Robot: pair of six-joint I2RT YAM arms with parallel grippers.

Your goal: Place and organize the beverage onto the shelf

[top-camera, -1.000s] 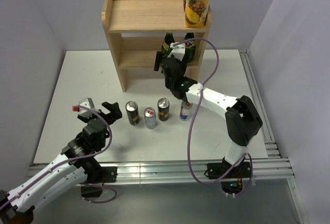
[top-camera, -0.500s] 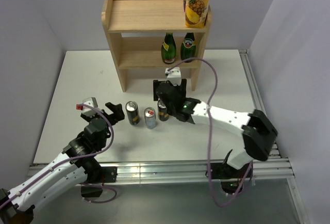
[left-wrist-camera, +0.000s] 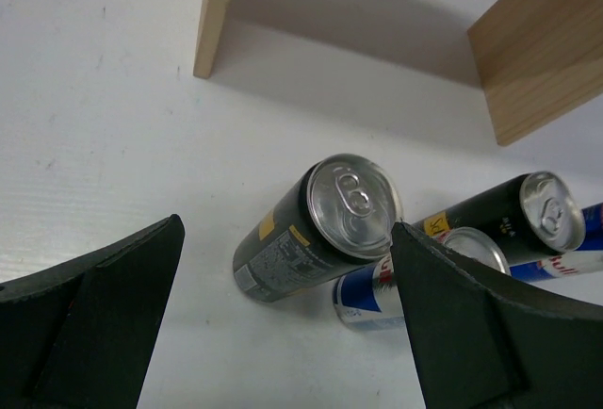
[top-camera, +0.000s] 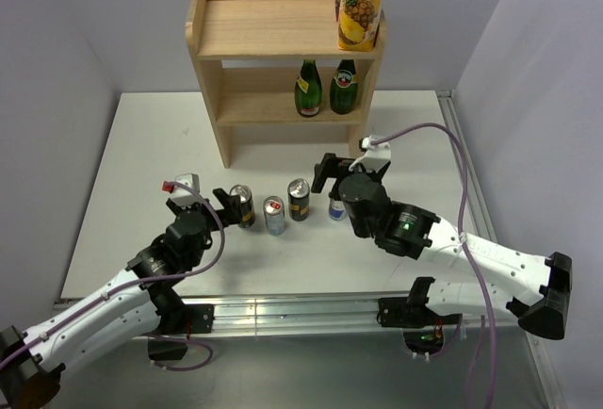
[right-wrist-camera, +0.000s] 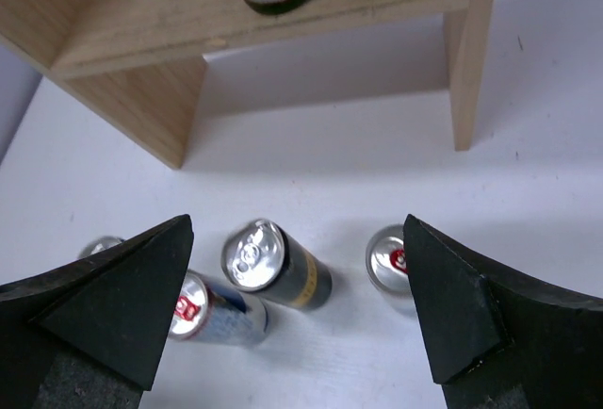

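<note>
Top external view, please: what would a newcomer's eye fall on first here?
Probably the tall yellow pineapple juice carton, standing at the right corner of the top tier of the wooden shelf, with two green glass bottles on the tier below. Next comes the row of four cans upright on the white table, with the open left gripper and the open right gripper hovering at either end.
</note>
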